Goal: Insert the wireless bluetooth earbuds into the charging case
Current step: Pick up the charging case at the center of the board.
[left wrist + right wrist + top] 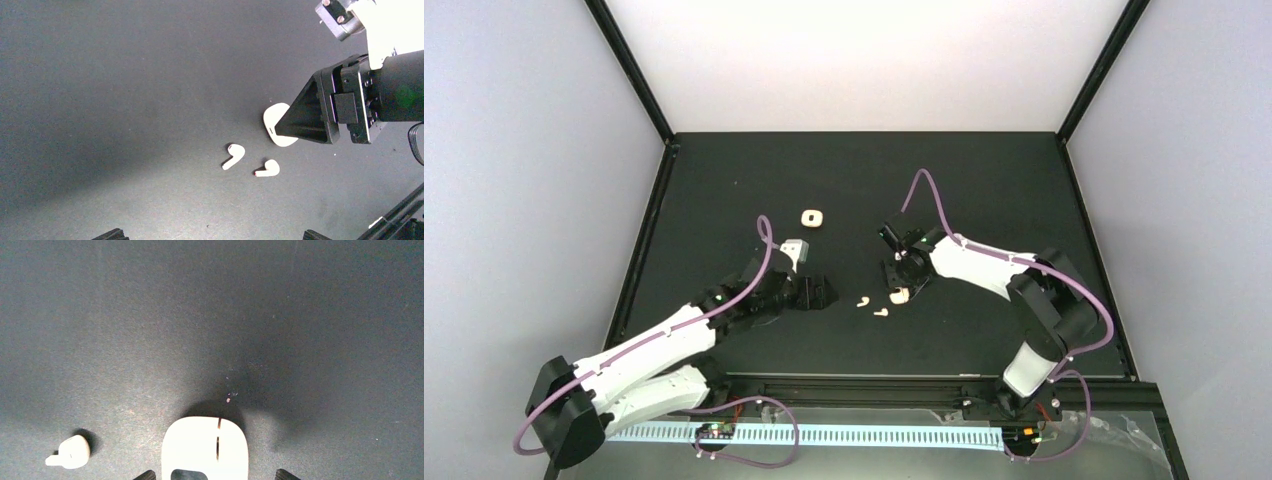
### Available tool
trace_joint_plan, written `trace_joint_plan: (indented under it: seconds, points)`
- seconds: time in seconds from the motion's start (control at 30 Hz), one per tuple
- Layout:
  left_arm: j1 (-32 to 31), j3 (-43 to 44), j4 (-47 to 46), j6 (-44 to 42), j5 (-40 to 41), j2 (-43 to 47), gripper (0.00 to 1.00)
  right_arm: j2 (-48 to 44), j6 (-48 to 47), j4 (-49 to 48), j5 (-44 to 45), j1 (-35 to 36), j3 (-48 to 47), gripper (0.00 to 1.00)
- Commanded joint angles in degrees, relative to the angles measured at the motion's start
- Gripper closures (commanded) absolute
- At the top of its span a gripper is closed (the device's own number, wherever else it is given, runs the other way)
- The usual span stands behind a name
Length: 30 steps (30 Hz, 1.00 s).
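Charging case (205,447) sits on the worktop (984,190) between the fingers of the released right pincer (214,475); two earbuds (233,156) lie just left; left pincer (817,292) released, empty

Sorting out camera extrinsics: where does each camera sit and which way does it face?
Top external: above and behind the bases, looking down on the table; both arms, left gripper, right gripper show.
Left wrist: looks across the mat at the right gripper and two earbuds; left fingertips at bottom edge.
Right wrist: down on the charging case; right fingertips flank it.
Shared: both wrist views catch that case.
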<state>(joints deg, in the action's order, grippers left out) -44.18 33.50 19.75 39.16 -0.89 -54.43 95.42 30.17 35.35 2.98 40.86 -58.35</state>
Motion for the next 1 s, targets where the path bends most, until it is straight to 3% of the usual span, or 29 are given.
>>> trace_joint_plan:
  seconds: [0.0, 0.33, 0.7, 0.97]
  points:
    - [0.41, -1.39, 0.72, -0.38, 2.95, 2.40, 0.07, 2.16, 0.67, 1.80, 1.85, 1.06, -1.28, 0.39]
    - [0.41, -2.47, 0.82, -0.46, 2.98, 2.78, 0.06, 4.15, 1.82, 2.15, 2.80, 2.93, -1.98, 0.43]
    - [0.36, -2.23, -0.38, -0.14, 1.92, 2.16, 0.06, 2.54, 0.49, -0.25, 2.77, 3.15, 0.50, 0.61]
    - [0.41, -1.29, -2.78, 0.74, -1.84, 0.97, 0.06, -6.81, -2.31, -5.06, 2.25, 3.14, 6.23, 0.67]
